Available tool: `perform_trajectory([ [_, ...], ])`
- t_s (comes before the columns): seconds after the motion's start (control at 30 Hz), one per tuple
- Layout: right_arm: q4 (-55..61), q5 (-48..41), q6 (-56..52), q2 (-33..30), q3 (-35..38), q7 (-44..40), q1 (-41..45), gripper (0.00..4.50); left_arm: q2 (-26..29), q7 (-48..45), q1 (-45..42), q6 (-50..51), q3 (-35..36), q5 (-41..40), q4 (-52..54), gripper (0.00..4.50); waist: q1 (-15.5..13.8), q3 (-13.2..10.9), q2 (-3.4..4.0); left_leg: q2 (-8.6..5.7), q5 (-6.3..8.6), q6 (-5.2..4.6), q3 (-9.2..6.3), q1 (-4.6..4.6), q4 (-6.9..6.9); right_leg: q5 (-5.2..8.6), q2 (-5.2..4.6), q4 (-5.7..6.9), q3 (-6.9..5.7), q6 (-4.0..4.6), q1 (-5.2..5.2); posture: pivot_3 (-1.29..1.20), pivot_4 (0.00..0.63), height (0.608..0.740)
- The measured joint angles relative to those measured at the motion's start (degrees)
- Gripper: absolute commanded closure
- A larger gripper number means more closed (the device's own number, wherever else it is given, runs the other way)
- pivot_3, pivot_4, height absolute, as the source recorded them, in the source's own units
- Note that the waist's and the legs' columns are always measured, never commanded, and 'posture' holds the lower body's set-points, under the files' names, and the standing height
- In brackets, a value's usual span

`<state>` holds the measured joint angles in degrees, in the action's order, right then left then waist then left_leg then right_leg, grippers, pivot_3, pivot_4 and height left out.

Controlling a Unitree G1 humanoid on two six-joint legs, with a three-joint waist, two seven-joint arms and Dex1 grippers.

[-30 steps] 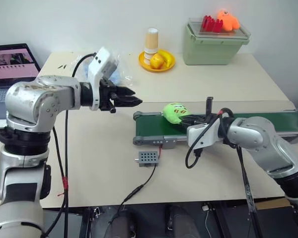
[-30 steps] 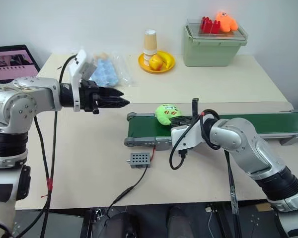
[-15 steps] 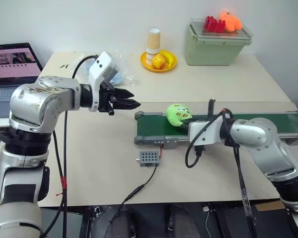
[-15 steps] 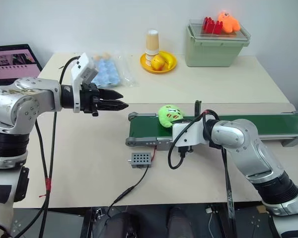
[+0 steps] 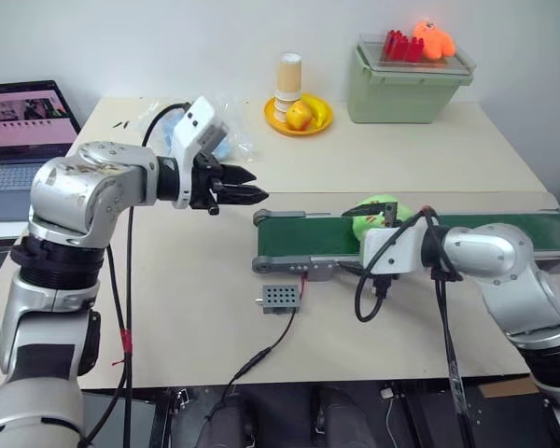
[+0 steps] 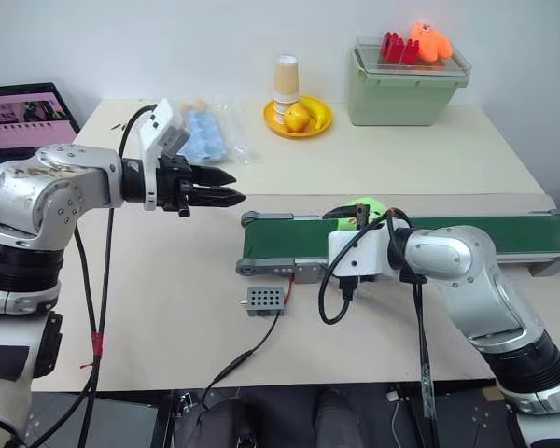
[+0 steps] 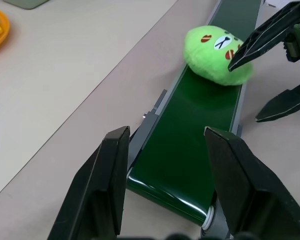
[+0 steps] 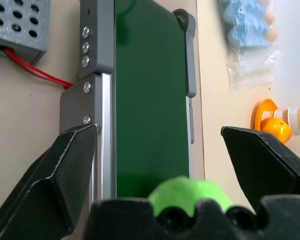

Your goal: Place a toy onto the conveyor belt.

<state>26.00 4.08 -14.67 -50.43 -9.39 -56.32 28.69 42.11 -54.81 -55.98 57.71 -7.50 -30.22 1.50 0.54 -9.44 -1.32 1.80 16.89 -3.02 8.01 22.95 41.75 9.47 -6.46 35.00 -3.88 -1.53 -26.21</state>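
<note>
A green plush toy (image 5: 381, 215) with a face lies on the dark-green conveyor belt (image 5: 299, 235), a little way in from its left roller end. My right gripper (image 7: 244, 93) stands wide open around it. One finger reaches over the toy's top and the other hangs beside the belt's near frame, with the toy (image 8: 190, 192) low between the open fingers. My left gripper (image 5: 247, 194) hovers over the table left of the belt end, pointing at it. It is open and holds nothing, and its fingers (image 7: 110, 180) frame the belt (image 7: 190, 165) and the toy (image 7: 215, 52).
A small grey perforated box (image 5: 278, 298) on a cable lies in front of the belt. At the back are a yellow plate of fruit (image 5: 299, 114), stacked cups (image 5: 287, 75), a green bin (image 5: 409, 86) and a plastic bag (image 6: 201, 131). A laptop (image 5: 23, 121) is far left.
My right gripper went from shut on the toy to wide open. The toy now lies free on the belt, farther right than before. The left arm has held still.
</note>
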Motion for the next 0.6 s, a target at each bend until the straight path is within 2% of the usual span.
perform_trajectory([
  [0.13, 2.90, -7.16, -10.04, 1.13, 2.84, -1.12, 3.25, 0.06, 0.02, -0.53, 0.00, -0.02, -0.17, 0.05, 0.01, 1.99, -0.03, 0.00, 0.00, 0.01, 0.00, 0.00, -0.02, 0.00, 0.00, -0.02, 0.00, 0.02, 0.00, 0.02, 0.00, 0.00, 0.150, 0.734],
  [0.27, 4.46, -19.93, -27.16, 2.14, 10.28, -1.47, 9.40, 0.06, 1.21, -2.63, 0.41, -0.74, -0.10, -0.21, 0.24, 1.99, -0.05, 0.00, 0.00, 0.02, 0.01, -0.01, -0.05, 0.03, -0.01, -0.04, 0.01, 0.04, -0.03, 0.07, 0.00, 0.00, 0.150, 0.734],
  [0.43, 2.11, -32.47, -43.32, 2.92, 19.21, -0.29, 13.00, 0.06, 2.79, -5.36, 4.34, -5.32, 2.26, -0.68, 2.54, 1.99, -0.26, 0.00, 0.00, 0.02, 0.03, -0.06, -0.05, 0.08, -0.01, -0.06, -0.01, 0.04, -0.05, 0.09, -0.01, 0.00, 0.150, 0.734],
  [0.6, -2.43, -37.35, -50.29, -3.17, 24.30, 0.08, 11.70, 0.06, 4.55, -8.58, 11.99, -9.28, 5.17, -2.30, 8.84, 1.99, -0.87, 0.00, 0.00, 0.06, 0.08, -0.14, -0.06, 0.15, -0.01, -0.06, -0.02, 0.00, -0.08, 0.10, -0.04, 0.00, 0.150, 0.734],
])
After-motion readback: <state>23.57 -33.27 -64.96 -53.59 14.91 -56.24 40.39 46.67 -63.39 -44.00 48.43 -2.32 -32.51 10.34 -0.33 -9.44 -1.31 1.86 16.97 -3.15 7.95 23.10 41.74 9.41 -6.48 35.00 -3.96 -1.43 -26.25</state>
